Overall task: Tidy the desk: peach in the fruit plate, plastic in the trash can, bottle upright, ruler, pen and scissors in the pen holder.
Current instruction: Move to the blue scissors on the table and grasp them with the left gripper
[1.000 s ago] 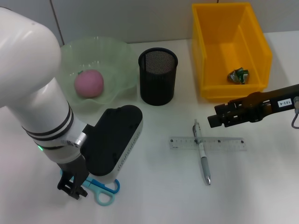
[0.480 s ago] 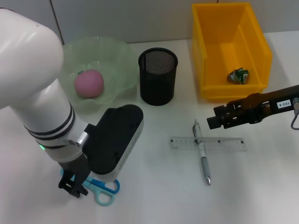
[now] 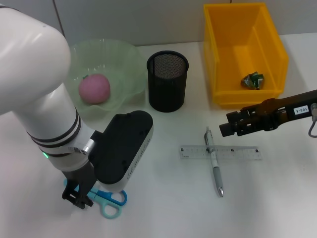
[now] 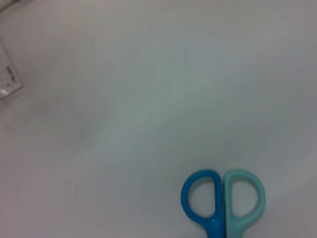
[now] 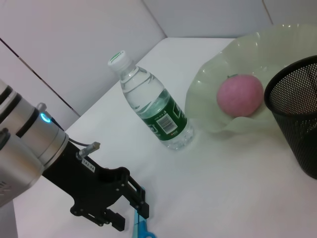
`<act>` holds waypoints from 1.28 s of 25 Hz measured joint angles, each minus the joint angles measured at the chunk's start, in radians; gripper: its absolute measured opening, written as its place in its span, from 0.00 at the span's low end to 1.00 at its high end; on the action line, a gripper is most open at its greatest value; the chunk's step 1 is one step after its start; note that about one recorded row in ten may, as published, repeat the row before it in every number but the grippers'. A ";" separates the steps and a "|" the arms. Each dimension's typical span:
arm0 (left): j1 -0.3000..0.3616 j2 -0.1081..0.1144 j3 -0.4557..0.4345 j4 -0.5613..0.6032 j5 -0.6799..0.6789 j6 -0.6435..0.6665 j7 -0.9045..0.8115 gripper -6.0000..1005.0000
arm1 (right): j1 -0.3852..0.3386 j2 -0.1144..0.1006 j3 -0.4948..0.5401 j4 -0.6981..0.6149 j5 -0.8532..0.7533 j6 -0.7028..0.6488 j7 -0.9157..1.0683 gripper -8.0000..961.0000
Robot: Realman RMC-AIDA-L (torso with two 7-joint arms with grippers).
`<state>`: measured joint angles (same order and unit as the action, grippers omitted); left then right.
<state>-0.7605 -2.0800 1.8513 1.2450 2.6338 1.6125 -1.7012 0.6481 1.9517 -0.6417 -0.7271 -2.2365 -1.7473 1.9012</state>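
The scissors (image 3: pixel 108 201), with blue and teal handles, lie flat at the front left; the handles also show in the left wrist view (image 4: pixel 223 201). My left gripper (image 3: pixel 78 198) is down over their blades, open, with fingers either side in the right wrist view (image 5: pixel 130 214). The peach (image 3: pixel 94 88) lies in the green fruit plate (image 3: pixel 126 59). The black mesh pen holder (image 3: pixel 167 82) stands mid-table. The clear ruler (image 3: pixel 237 152) and the pen (image 3: pixel 214 166) lie crossed at the front right. My right gripper (image 3: pixel 229 126) hovers just above and right of them. The bottle (image 5: pixel 154 113) stands upright.
The yellow bin (image 3: pixel 270 39) at the back right holds a crumpled plastic wrapper (image 3: pixel 252 80). My left arm's black wrist body (image 3: pixel 121 148) lies between the plate and the scissors. The left arm hides the bottle in the head view.
The left gripper has closed very slightly over the scissors. The right arm and all objects have stayed in place.
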 joint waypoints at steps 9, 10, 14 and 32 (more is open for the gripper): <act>-0.004 0.000 0.006 -0.006 0.000 -0.002 0.000 0.49 | -0.001 0.000 -0.002 0.000 0.000 0.000 -0.002 0.80; -0.004 0.000 0.006 -0.006 0.000 -0.002 0.000 0.49 | -0.001 0.000 -0.003 0.000 0.000 0.000 -0.002 0.80; -0.005 0.000 0.014 -0.006 0.000 -0.002 -0.002 0.46 | 0.000 0.000 -0.007 0.000 0.000 0.000 -0.002 0.80; -0.007 0.000 0.044 -0.024 0.001 -0.024 -0.024 0.34 | -0.002 0.004 -0.008 0.000 0.000 -0.003 -0.004 0.80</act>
<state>-0.7670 -2.0800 1.8949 1.2211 2.6345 1.5882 -1.7253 0.6458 1.9555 -0.6497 -0.7271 -2.2365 -1.7505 1.8971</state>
